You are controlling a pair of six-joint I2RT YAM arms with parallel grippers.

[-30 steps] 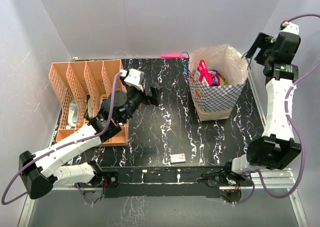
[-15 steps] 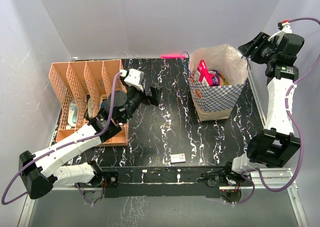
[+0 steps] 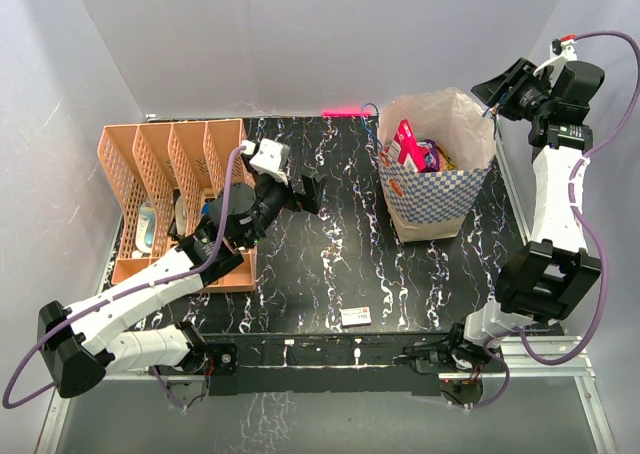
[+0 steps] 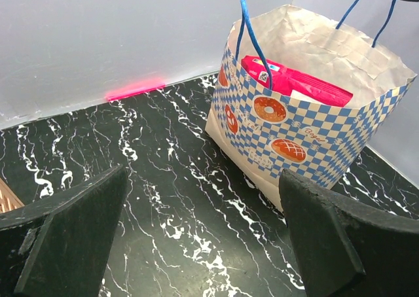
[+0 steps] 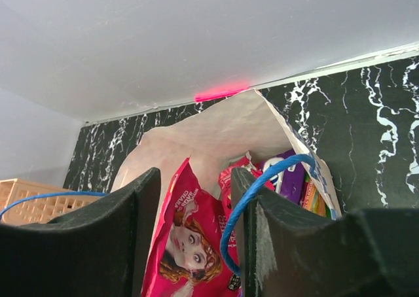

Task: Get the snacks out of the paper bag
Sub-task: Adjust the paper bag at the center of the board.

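The blue-and-white checkered paper bag (image 3: 440, 192) stands upright at the back right of the table, mouth open. It holds several snacks: a magenta-pink packet (image 3: 405, 142) on top, with a purple one (image 5: 293, 179) and orange-yellow ones (image 5: 313, 199) beside it. My right gripper (image 3: 496, 86) hovers above the bag's right rim, jaws apart. One blue cord handle (image 5: 262, 186) loops over its right finger and is lifted. My left gripper (image 3: 310, 192) is open and empty over the table, left of the bag (image 4: 308, 140).
A peach-orange divider rack (image 3: 170, 174) stands at the left, under my left arm. A small white flat box (image 3: 355, 317) lies near the front edge. A pink strip (image 3: 345, 111) marks the back wall. Grey walls close in on three sides.
My right gripper has swung left towards the bag's mouth and tilted over it. The left arm and the bag have not moved.
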